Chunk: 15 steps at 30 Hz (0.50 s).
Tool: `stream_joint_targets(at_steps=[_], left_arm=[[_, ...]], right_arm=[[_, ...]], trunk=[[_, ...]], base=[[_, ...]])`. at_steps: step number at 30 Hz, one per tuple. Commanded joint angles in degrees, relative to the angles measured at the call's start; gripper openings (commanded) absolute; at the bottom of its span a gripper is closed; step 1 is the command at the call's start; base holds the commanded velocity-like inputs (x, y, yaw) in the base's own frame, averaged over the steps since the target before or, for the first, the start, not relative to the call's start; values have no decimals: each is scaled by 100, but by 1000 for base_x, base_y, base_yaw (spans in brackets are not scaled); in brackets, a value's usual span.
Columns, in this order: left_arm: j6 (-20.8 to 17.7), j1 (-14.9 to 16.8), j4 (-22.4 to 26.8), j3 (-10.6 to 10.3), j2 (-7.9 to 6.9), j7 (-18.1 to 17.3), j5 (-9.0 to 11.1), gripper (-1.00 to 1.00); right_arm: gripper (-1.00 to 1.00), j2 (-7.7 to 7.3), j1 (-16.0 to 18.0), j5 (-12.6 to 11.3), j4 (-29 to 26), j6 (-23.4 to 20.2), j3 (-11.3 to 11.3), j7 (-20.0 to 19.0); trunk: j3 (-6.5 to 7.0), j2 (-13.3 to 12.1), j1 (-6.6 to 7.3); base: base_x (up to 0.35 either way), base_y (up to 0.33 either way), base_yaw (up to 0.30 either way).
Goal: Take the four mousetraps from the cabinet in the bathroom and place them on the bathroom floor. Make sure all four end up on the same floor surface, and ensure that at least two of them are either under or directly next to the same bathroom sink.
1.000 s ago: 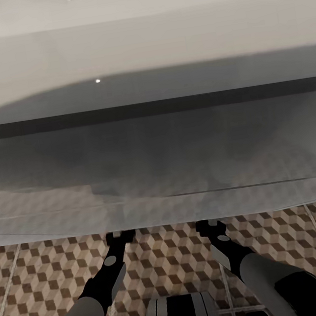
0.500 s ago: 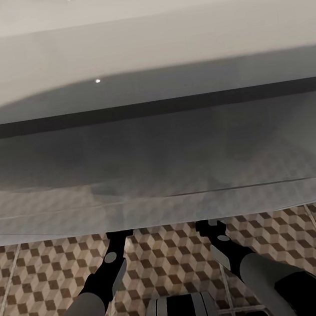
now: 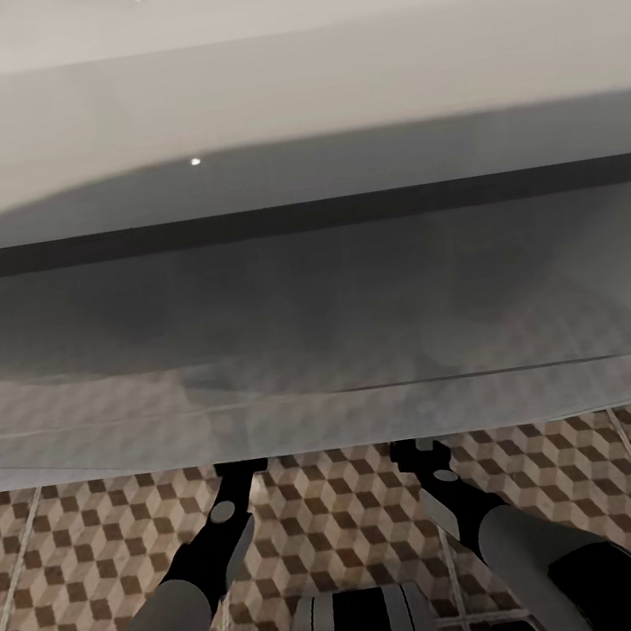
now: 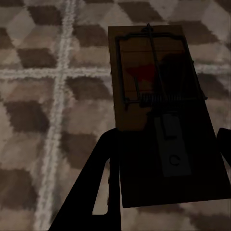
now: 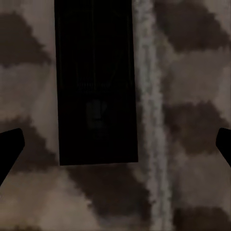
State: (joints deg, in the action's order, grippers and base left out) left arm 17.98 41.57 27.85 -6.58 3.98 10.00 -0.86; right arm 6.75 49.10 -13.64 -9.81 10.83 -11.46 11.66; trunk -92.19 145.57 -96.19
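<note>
A mousetrap (image 4: 154,96) is held above the bathroom floor (image 4: 38,120) by the left end effector (image 4: 159,187). The right end effector (image 5: 115,144) is wide open over a dark mousetrap (image 5: 96,82).

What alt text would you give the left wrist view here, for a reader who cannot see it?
A tan wooden mousetrap with dark wire and a red mark is held tilted over the cube-patterned bathroom floor, near a pale grout crossing. The left gripper grips it, one dark finger against each side edge of the board; the near half of the trap is in shadow.

Glossy white unit (image 3: 282,88), cube-patterned tiles (image 3: 325,516)
</note>
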Motion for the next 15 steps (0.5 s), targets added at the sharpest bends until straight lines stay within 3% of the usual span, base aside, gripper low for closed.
stream_joint_targets(at_steps=[1,7,15], left_arm=[[16,75,-129,-40,11,72,-19,-100],[78,323,-718,-53,115,65,-44,-100],[110,380,-884,-59,170,64,-53,-100]], right_arm=[[100,0,3,-56,5,23,-49,23],[100,0,3,-58,5,31,-49,25],[100,-6,3,-51,5,33,-49,26]], trunk=[[-3,1,1],[-3,1,1],[-3,1,1]], base=[[0,0,0],[0,0,0],[0,0,0]])
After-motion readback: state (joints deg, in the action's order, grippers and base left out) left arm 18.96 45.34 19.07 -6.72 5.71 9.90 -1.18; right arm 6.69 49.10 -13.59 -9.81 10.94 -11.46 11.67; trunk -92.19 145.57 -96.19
